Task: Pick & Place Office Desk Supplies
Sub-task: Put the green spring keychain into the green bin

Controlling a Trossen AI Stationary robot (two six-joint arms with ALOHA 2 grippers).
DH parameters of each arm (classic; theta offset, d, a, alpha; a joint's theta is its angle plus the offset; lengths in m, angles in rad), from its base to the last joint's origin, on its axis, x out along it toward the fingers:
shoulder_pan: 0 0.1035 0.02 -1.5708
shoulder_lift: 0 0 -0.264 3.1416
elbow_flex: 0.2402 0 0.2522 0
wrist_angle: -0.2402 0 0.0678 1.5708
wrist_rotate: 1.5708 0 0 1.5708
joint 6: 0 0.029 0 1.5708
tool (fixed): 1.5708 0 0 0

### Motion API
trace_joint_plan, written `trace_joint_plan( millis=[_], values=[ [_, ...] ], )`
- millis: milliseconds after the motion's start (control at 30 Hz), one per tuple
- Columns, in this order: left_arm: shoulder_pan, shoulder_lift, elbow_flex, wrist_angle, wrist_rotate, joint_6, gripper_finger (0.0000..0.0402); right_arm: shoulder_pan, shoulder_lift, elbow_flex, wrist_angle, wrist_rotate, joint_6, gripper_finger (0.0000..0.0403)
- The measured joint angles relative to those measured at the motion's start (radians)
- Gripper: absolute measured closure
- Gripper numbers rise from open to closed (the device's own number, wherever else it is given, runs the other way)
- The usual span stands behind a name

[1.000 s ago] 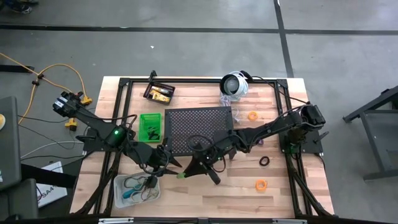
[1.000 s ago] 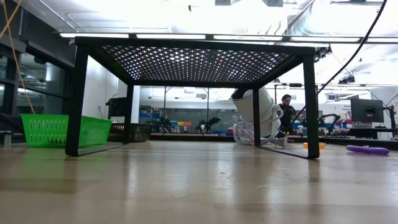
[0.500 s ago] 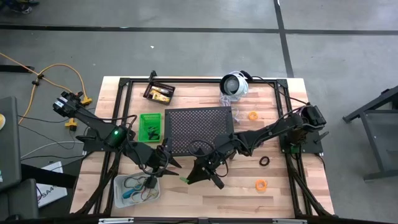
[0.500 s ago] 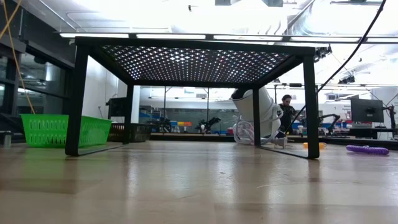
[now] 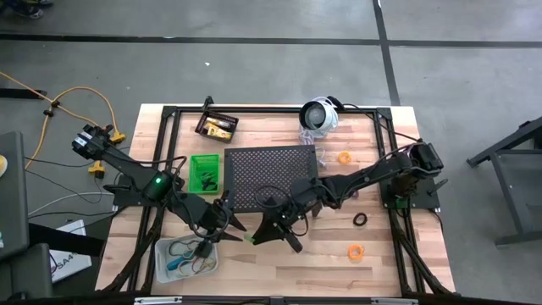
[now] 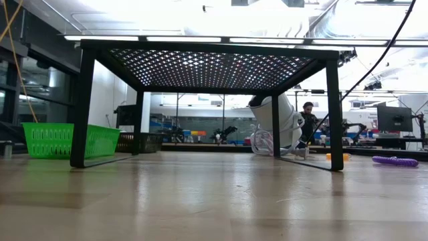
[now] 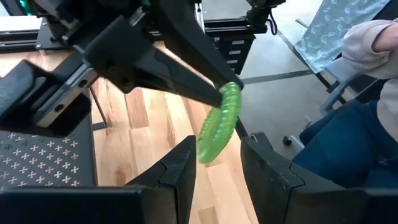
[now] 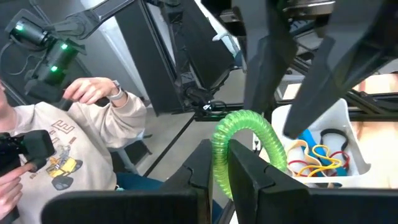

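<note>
Fingers of the right gripper [image 5: 251, 238] pinch a green loop [image 7: 219, 124] above the bench [image 5: 322, 254]; the left gripper [image 7: 217, 163] waits open beside it, clear bin [image 5: 185, 259] nearby.

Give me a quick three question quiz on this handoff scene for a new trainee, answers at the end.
1. True or false: the right gripper is shut on the green coiled loop.
2. Are the left gripper fingers open or shut?
3. Which bin holds rubber bands: A clear bin, B green bin, or C neither?

Key: 1 true. 2 open, either side of the loop. 3 A.
</note>
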State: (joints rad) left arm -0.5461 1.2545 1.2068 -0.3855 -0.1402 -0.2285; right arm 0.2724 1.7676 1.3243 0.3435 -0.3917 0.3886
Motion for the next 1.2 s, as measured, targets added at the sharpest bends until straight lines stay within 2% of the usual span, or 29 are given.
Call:
trace_joint_plan(
  millis=[300,600,1067,1200],
  values=[
    [0.0,0.0,0.0,0.03,0.0,0.049,0.0279,-0.034,0.0,0.0,0.006,-0.001,-0.001,0.0378],
    [0.0,0.0,0.0,0.03,-0.001,0.017,0.0282,-0.039,0.0,0.0,0.012,-0.001,-0.02,0.0378],
    [0.0,0.0,0.0,0.031,-0.003,0.011,0.0361,-0.039,0.0,0.0,0.012,-0.003,-0.02,0.0378],
    [0.0,0.0,0.0,0.031,-0.003,0.011,0.0371,-0.039,0.0,0.0,0.012,-0.004,-0.02,0.0378]
  ],
)
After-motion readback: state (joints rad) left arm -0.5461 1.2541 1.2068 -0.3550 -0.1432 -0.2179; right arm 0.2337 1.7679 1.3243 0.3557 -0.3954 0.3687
